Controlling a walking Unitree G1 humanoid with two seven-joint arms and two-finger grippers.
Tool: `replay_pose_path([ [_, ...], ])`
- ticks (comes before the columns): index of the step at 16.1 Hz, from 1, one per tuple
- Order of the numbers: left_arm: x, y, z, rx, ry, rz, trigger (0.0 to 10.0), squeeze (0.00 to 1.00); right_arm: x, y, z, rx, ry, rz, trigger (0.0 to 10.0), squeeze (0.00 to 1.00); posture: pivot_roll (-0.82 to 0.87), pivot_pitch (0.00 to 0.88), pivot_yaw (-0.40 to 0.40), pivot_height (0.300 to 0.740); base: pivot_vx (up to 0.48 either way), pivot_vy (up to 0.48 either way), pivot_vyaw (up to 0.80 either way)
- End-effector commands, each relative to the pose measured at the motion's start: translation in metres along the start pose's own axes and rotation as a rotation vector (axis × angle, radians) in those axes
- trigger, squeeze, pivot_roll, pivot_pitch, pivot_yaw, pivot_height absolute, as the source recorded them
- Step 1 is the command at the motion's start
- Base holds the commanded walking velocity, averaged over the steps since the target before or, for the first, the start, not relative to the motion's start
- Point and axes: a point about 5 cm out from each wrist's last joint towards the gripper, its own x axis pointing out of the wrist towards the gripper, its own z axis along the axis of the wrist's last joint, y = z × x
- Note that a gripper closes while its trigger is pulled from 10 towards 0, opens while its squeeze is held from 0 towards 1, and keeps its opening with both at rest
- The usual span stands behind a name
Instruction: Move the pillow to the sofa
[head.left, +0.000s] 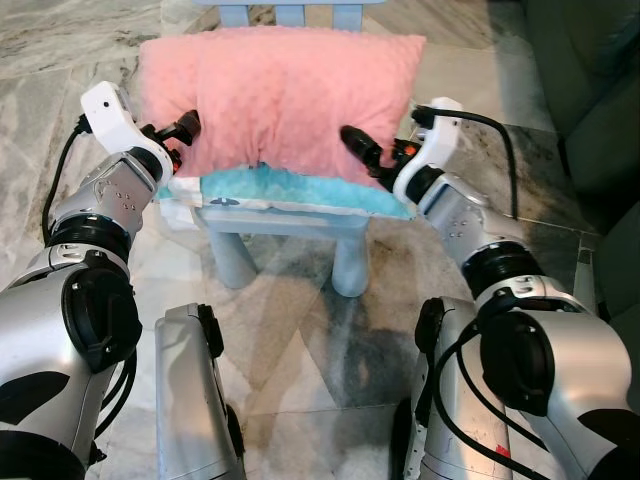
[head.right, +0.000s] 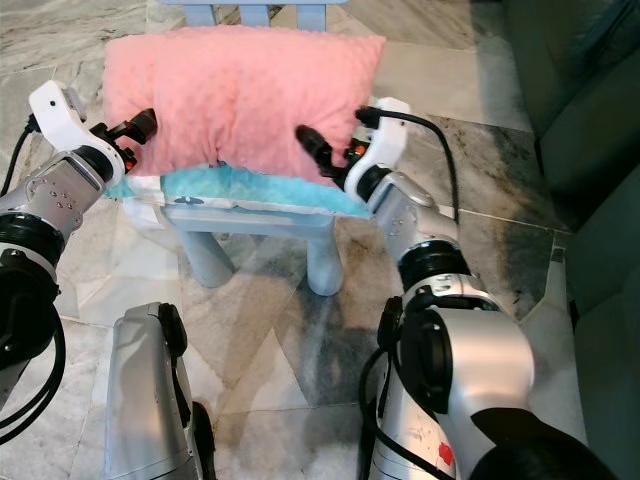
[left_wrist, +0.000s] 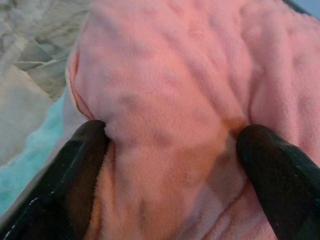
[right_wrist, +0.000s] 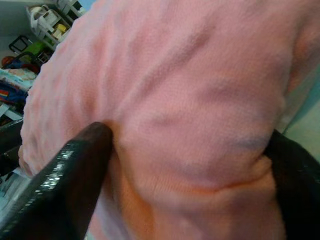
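Both grippers (left gripper, right gripper) pinch the pillow between them.

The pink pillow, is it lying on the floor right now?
No, the pink pillow rests on a small blue chair above the floor, with the left pincer and right pincer pressed into its two ends.

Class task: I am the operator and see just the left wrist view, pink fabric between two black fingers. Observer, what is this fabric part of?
Observer: A pink pillow lying on a small blue chair.
Operator: Is the other arm involved?
Observer: Yes. The right hand presses into the pillow's right end, opposite the left hand.
Operator: Anything under the pillow?
Observer: A teal cloth lies between the pillow and the seat.
Operator: Where is the sofa?
Observer: A dark green sofa stands to the robot's right.
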Motion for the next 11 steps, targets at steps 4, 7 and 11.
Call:
replay_pose_path([
  [4, -0.004, 0.009, -0.021, 0.008, 0.09, -0.035, 0.0, 0.0, 0.001, 0.006, -0.008, -0.034, 0.036, 0.057, 0.0, 0.0, -0.04, 0.296, 0.034, 0.387, 0.0, 0.0, 0.0],
  [7, -0.006, 0.014, -0.023, -0.011, 0.086, -0.012, 0.0, 0.0, -0.003, 0.002, -0.012, -0.036, 0.048, 0.058, 0.0, 0.0, -0.05, 0.302, 0.032, 0.387, 0.0, 0.0, 0.0],
  [11, -0.008, 0.021, -0.022, -0.014, 0.069, 0.017, 0.0, 0.0, -0.002, 0.004, -0.016, -0.052, 0.055, 0.068, 0.0, 0.0, -0.05, 0.306, 0.029, 0.387, 0.0, 0.0, 0.0],
])
